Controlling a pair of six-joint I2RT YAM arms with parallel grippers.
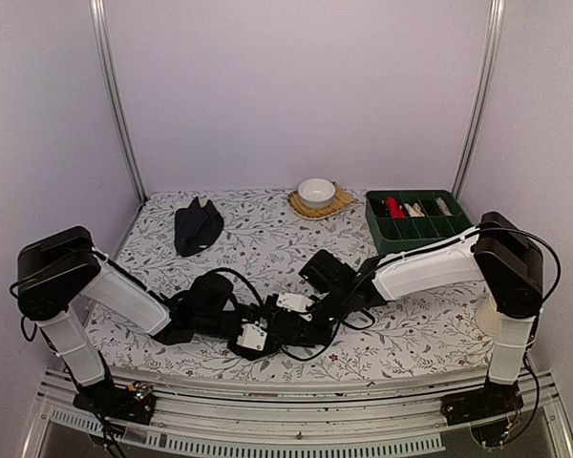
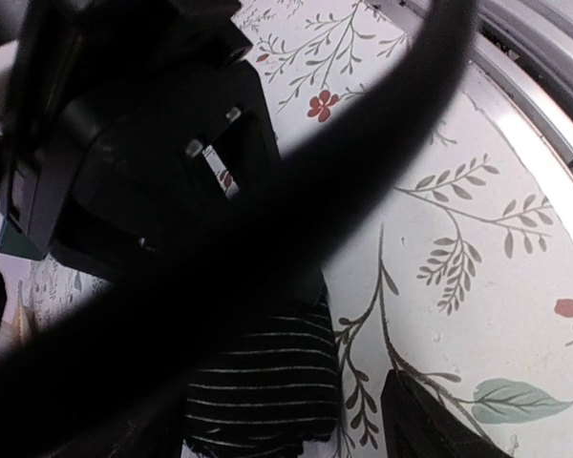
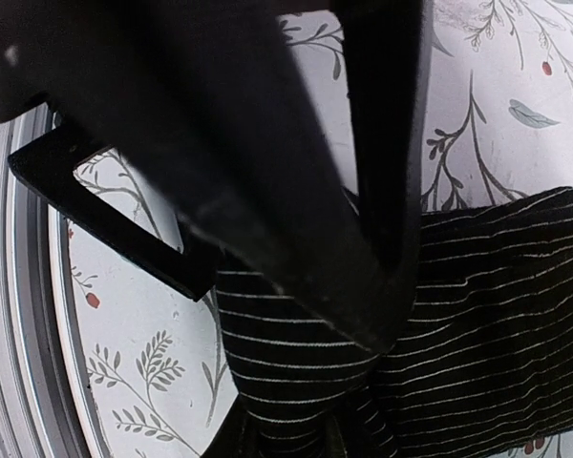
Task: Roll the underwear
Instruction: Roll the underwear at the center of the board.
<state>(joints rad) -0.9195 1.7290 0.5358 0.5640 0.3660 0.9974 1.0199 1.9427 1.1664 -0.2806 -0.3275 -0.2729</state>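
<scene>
Two-arm station with both arms meeting low over the near middle of the flower-printed worktop (image 1: 267, 239). The striped underwear (image 3: 497, 305) lies flat there as a long band, and the wrist views show fine pale stripes on its black cloth. The right end effector (image 3: 377, 329) is nearly pressed together, and the cloth bunches into folds at its tips, so it is judged to be pinching the garment, probably to anchor or lift one end for rolling. The left end effector (image 1: 252, 336) faces it from the other side with its jaws spread. One finger (image 2: 430, 425) stands clear of the cloth edge with bare worktop between them, which suggests it is placed to take the fabric rather than gripping it. The second underwear (image 1: 196, 227) lies crumpled and untouched at the far left, well apart from both arms. A white bowl (image 1: 316, 192) and a green tray (image 1: 415, 221) sit along the far edge. From above, the striped garment is almost wholly hidden beneath the crossed wrists. In the left wrist view a blurred cable (image 2: 363, 143) and the other arm's housing cover most of the picture, including the second finger. No orange-red tag can be made out on either garment.
</scene>
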